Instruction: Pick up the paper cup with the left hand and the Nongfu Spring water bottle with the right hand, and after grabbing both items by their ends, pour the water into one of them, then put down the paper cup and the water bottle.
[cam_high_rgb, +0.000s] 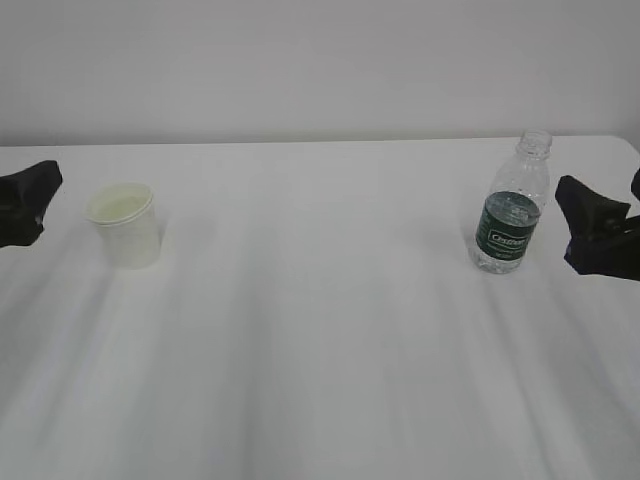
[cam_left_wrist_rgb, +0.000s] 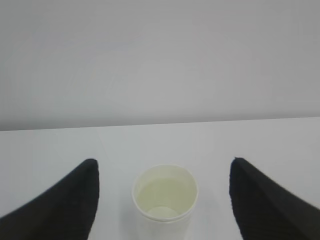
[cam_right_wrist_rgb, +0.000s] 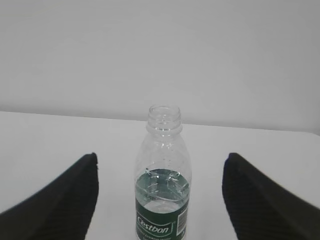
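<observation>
The paper cup (cam_high_rgb: 125, 225) stands upright on the white table (cam_high_rgb: 320, 340) at the left, and its pale inside (cam_left_wrist_rgb: 165, 195) shows from above. My left gripper (cam_high_rgb: 30, 198) is just left of it, open, its black fingers (cam_left_wrist_rgb: 65, 205) pointing toward the cup without touching. The water bottle (cam_high_rgb: 512, 212), capless with a dark green label, stands upright at the right. Water (cam_right_wrist_rgb: 162, 186) fills it to about the label's top. My right gripper (cam_high_rgb: 592, 225) waits just right of the bottle (cam_right_wrist_rgb: 162, 150), open, with its fingers (cam_right_wrist_rgb: 260, 200) apart from it.
A plain pale wall rises behind the table's far edge (cam_high_rgb: 320, 142). White tabletop stretches between cup and bottle and toward the front.
</observation>
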